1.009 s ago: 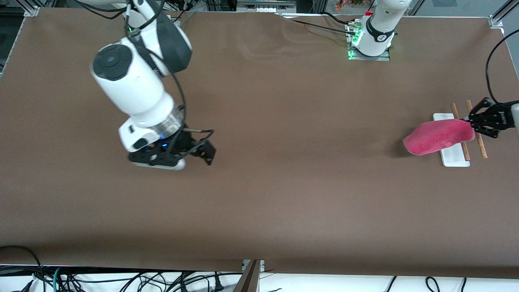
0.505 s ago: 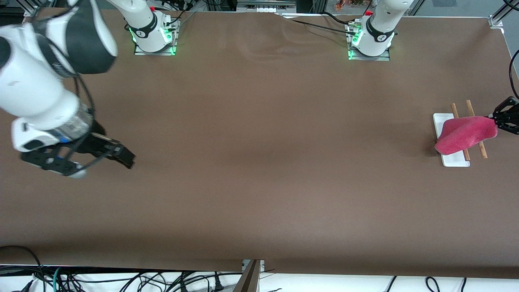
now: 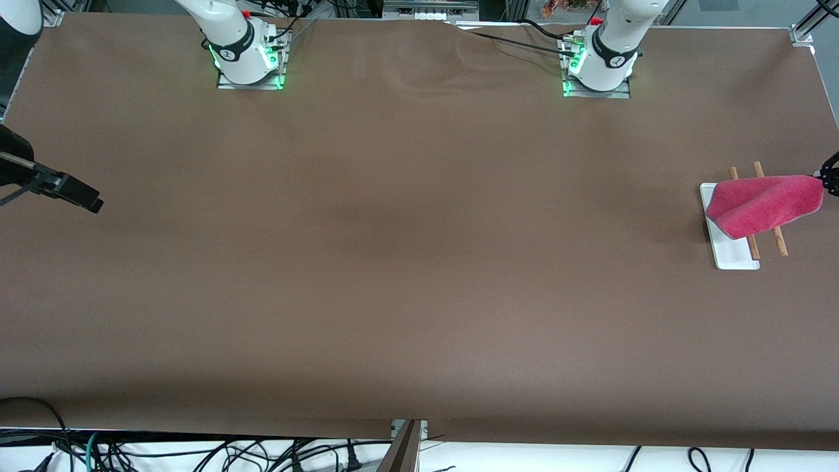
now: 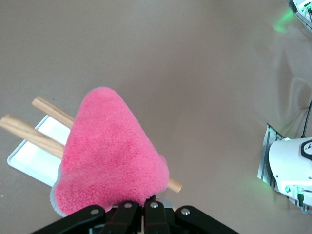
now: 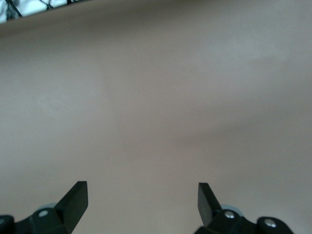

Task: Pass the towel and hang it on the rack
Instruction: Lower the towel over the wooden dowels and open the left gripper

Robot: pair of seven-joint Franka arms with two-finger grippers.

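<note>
A: Quick pass, start at the right arm's end. Your right tool (image 3: 65,190) is at the edge of the front view over bare counter (image 3: 393,262), fingers (image 5: 73,200) spread wide, nothing between them.

B: So it's released. That arm waiting?

A: No, moving. Next, the rack (image 3: 731,252) at the left arm's end: white base flat on the counter, two wooden rods (image 4: 29,131) above it.

B: And your towel?

A: The towel (image 3: 763,204) is pink and drapes over both rods, covering part of the base. One corner is pinched in your left tool (image 4: 141,214), which is clenched on the towel over the rack's outer side.

B: Towel touching the rods?

A: Looks like it rests on them.
</note>
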